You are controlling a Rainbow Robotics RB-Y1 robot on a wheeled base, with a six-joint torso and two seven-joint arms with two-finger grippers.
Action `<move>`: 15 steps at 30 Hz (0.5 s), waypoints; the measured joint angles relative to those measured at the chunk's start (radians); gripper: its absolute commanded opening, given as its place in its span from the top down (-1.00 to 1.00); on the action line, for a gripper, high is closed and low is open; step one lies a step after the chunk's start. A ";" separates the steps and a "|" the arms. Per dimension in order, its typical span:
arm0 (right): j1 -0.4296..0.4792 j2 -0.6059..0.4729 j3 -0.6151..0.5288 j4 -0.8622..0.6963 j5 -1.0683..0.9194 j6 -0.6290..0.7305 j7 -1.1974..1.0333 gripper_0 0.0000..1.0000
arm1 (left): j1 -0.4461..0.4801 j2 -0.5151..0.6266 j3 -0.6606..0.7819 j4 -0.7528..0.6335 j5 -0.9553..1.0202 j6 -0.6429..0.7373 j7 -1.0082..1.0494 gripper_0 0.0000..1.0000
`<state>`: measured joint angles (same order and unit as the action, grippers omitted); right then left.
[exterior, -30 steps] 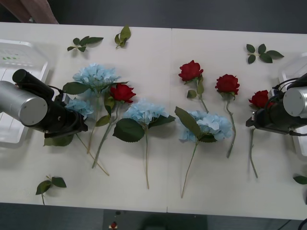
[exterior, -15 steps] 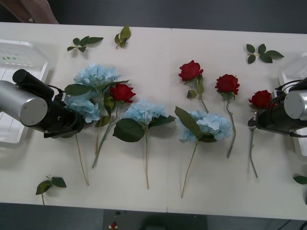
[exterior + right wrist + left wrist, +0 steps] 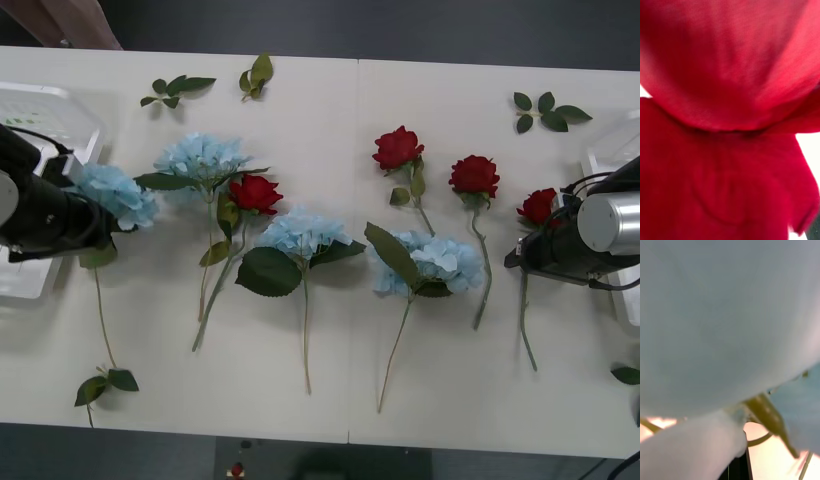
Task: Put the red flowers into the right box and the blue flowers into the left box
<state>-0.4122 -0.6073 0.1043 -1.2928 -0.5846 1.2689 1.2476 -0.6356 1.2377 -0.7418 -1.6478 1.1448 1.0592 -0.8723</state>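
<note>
Both boxes run off the frame edges, both jaws hidden behind flowers

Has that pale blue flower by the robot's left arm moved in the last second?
Yes. The blue flower has travelled with the left gripper toward the left box, away from the other blue flowers lying on the table.

White table [image 3: 330, 110]: red flowers [image 3: 397, 148], blue flowers [image 3: 303, 233] (leaf sprigs [image 3: 548, 110] scattered).
</note>
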 measured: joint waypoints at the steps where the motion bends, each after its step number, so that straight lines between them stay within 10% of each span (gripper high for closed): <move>1: 0.000 0.000 0.000 0.000 0.000 0.000 0.000 0.45 | 0.000 0.009 0.027 -0.006 -0.001 0.016 0.000 1.00; 3: 0.000 0.000 0.000 0.000 0.000 0.000 0.000 1.00 | 0.000 0.019 0.097 -0.011 -0.012 0.046 -0.001 1.00; 15: 0.000 0.000 0.000 0.000 0.000 0.000 -0.001 1.00 | -0.003 0.018 0.367 0.109 -0.269 0.089 -0.036 1.00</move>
<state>-0.4125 -0.6073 0.1043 -1.2928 -0.5851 1.2689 1.2468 -0.6385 1.2562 -0.3752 -1.5385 0.8757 1.1481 -0.9082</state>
